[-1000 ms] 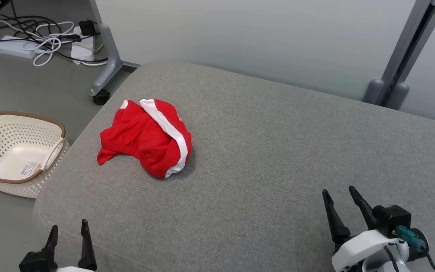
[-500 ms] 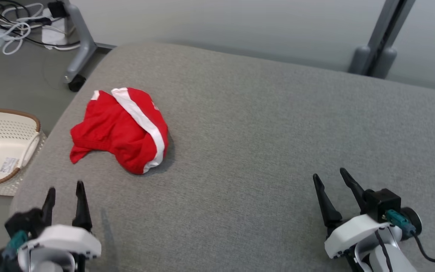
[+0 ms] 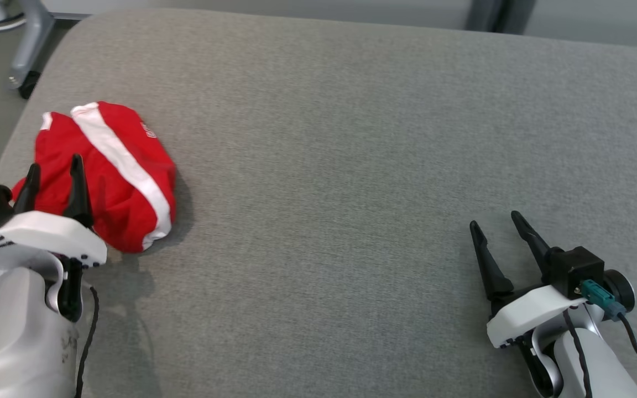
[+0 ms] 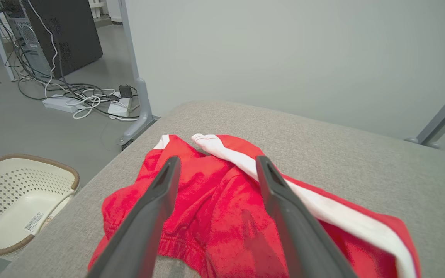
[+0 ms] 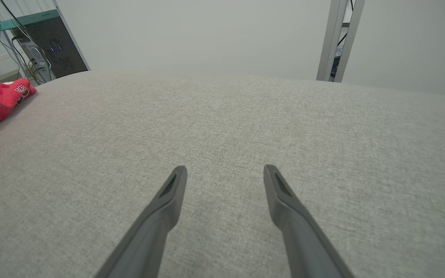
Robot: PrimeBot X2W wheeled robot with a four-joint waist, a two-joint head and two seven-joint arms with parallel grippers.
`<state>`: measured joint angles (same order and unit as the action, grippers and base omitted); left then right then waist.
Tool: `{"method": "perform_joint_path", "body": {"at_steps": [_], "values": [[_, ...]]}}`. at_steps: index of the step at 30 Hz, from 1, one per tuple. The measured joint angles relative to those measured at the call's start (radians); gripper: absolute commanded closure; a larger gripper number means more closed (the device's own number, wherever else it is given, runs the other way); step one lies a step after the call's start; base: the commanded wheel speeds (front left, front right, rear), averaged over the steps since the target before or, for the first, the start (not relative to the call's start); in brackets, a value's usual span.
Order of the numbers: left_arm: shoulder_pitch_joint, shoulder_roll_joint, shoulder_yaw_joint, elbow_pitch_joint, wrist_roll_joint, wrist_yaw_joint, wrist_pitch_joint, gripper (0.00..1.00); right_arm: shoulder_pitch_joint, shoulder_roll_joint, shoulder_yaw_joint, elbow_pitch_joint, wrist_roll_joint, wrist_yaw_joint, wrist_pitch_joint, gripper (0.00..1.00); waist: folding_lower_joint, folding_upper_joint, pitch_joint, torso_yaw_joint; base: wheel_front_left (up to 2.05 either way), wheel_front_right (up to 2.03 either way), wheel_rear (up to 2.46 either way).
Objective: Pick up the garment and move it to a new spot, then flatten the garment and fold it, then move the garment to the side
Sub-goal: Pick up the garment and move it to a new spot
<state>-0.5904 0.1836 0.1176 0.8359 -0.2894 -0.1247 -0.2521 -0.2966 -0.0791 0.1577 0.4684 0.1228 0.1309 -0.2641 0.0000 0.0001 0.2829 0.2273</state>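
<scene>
Noted at far left, in the left wrist view: cream perforated basket [image 4: 2,181] on the floor beside the grey cushion [image 3: 324,166], apart from the work. Next along, left gripper [image 3: 55,163] — brought forward within the last second from the cushion's near edge right up to the garment [image 3: 108,199], fingers spread wide and holding nothing. Shown by the left wrist view as two dark fingers framing the red cloth, tips over its crumpled middle above the elastic band; contact with the fabric not confirmable. Garment: red with a white stripe, bunched in a heap at the cushion's left end, close to the edge. Not moved on the cushion; its shift across the head view put down to the camera dipping and turning. Broad stretch of cushion to its right, suitable as the new spot. At far right, right gripper [image 3: 494,219] — likewise wide and empty, low over the upholstery, well apart from the garment, lowered a little and still moving. Judged: first step, the pick-up, in its approach and not yet a grasp; descent and closure on a thick fold required next. Risks noted: pinching too thin a layer, or nudging the heap towards the edge.
</scene>
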Motion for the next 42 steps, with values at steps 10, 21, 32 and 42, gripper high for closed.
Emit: {"method": "perform_joint_path", "body": {"at_steps": [10,21,32,42], "values": [[-0.142,0.059,-0.083,0.218,-0.116,-0.005,0.134,0.0,-0.026,-0.018,-0.014,0.001,0.0,0.0,0.0,0.0,0.0,-0.0001,0.064,-0.084,0.0,0.0,0.0],[-0.18,0.072,-0.114,0.326,-0.106,0.004,0.091,1.0,-0.042,-0.003,-0.015,0.021,0.012,0.0,0.0,0.0,0.0,0.0,0.057,-0.121,0.0,0.0,0.0],[-0.26,0.035,-0.253,0.233,-0.041,-0.003,0.022,1.0,-0.017,0.023,-0.025,0.031,0.047,0.0,0.0,0.0,0.0,0.0,-0.017,-0.158,0.0,0.0,0.0],[-0.251,-0.119,-0.651,0.018,-0.113,-0.005,0.081,1.0,0.002,0.03,-0.016,0.033,0.088,0.0,0.0,0.0,0.0,0.0,-0.052,-0.255,0.0,0.0,0.0]]}}
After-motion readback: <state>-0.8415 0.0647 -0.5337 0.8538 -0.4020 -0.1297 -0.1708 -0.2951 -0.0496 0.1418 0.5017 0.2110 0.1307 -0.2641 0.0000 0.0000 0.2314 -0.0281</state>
